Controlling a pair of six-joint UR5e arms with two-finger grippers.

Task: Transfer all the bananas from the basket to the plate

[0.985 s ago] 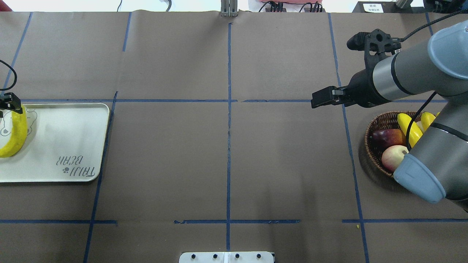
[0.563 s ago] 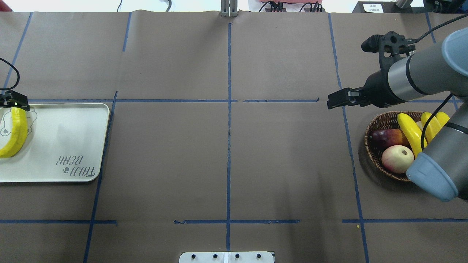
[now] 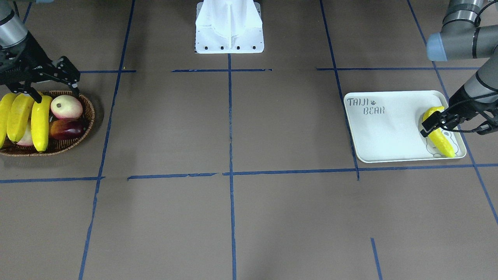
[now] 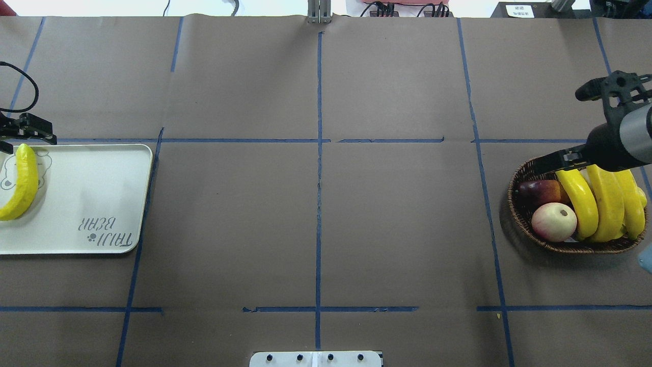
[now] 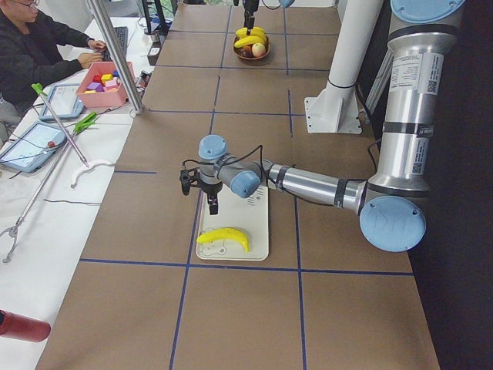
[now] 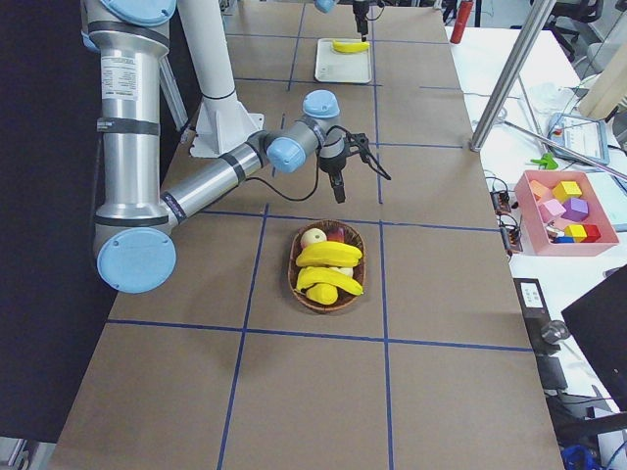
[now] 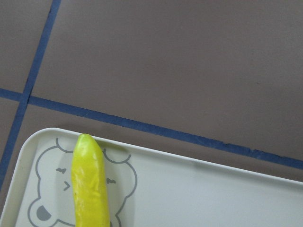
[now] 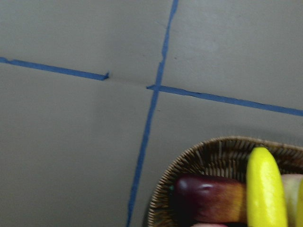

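Left gripper point(image 3: 453, 128) is hovering over plate point(image 3: 389, 132), fingers spread; one banana point(image 3: 441, 140) is lying free there. Right gripper point(image 3: 56, 91), fingers spread, is hovering above basket point(image 3: 87, 116) holding three bananas point(image 3: 41, 120).

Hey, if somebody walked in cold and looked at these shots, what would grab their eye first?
Three bright yellow bananas piled in the wicker basket on the robot's far right, beside a pale apple. At the opposite end, a lone banana lies on the white plate.

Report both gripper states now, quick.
Left gripper: open, holding nothing, over the banana lying on the plate.
Right gripper: open, holding nothing, above the basket.
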